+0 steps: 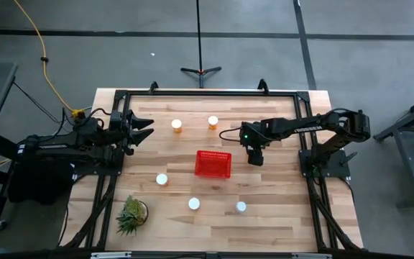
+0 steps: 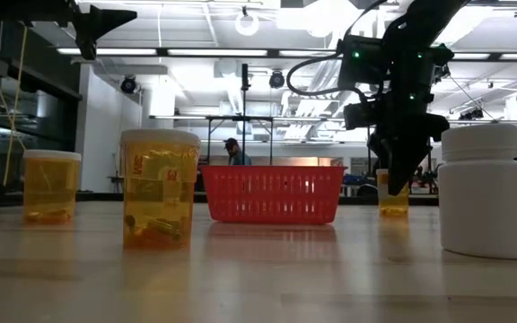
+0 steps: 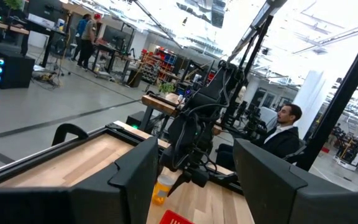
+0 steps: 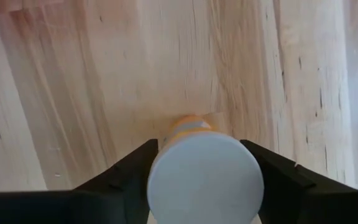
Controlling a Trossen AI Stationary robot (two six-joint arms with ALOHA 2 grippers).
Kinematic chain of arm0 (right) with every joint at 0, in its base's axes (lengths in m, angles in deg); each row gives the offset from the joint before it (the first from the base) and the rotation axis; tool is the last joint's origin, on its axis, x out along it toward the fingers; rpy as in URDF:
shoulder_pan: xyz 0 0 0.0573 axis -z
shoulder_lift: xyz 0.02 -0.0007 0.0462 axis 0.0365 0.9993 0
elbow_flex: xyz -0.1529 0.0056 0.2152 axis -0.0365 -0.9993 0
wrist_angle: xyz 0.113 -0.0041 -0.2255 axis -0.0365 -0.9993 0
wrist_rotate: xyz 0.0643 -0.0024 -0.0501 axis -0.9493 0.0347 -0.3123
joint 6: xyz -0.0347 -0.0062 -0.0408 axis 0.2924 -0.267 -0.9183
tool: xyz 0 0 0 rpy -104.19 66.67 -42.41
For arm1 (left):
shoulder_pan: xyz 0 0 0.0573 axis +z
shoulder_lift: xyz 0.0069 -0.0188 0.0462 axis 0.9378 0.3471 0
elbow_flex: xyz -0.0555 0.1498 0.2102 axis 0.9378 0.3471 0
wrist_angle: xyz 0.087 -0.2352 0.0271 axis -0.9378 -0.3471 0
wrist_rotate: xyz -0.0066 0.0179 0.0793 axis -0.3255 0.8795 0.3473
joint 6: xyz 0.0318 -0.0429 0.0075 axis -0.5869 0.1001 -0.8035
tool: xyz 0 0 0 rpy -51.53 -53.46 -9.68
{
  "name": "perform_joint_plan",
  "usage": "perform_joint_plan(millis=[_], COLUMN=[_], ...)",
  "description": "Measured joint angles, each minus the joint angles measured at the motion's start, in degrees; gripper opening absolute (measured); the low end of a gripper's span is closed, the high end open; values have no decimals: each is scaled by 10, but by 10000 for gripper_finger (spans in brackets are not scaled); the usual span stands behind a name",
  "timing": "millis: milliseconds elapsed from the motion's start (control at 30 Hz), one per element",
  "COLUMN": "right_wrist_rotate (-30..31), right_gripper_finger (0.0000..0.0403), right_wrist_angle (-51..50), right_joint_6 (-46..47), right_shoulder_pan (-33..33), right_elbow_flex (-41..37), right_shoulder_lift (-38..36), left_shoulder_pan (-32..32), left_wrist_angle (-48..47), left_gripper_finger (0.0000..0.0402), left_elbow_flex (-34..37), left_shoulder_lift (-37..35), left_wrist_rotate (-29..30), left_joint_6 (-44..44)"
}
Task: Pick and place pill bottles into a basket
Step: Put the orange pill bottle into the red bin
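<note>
My right gripper (image 1: 256, 157) stands just right of the red basket (image 1: 213, 164), pointing down and shut on a pill bottle (image 4: 204, 177) with a white cap and orange body; this bottle also shows in the low view (image 2: 393, 199). Two bottles (image 1: 177, 126) (image 1: 213, 121) stand on their bases beyond the basket. Three more (image 1: 162, 180) (image 1: 194, 204) (image 1: 241, 207) stand nearer the front edge. My left gripper (image 1: 144, 129) is open and empty, level above the table's left side. My right gripper pinches the bottle's upper end, at the white cap (image 4: 163, 171), between its two fingers (image 4: 126, 171), one on each side. The fingers come from above, pointing down. The bottle is upright; its base (image 2: 393, 213) is at table level, and I cannot tell whether it is lifted.
A small green spiky plant (image 1: 131, 214) stands at the near left corner. A black frame (image 1: 207, 92) runs along the table's far edge and sides. People show in the room beyond the table. Bare wood lies between the basket and the near bottles.
</note>
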Motion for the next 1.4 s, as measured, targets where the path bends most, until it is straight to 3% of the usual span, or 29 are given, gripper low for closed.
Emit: perform_joint_plan(millis=[167, 567, 667, 1400], right_wrist_rotate=[-15, -29, -30, -29], right_gripper_finger=[185, 205, 184, 184], right_wrist_angle=[0, -11, -23, -32], right_joint_6=[1, 32, 28, 52], right_shoulder_pan=[0, 0, 0, -61], right_elbow_flex=[0, 8, 29, 221], right_shoulder_lift=[0, 0, 0, 0], left_shoulder_pan=[0, 0, 0, 0], left_wrist_angle=[0, 0, 0, 0], left_gripper_finger=[246, 246, 246, 246], left_elbow_flex=[0, 0, 0, 0], left_shoulder_lift=[0, 0, 0, 0], left_wrist_rotate=[0, 0, 0, 0], left_joint_6=[0, 0, 0, 0])
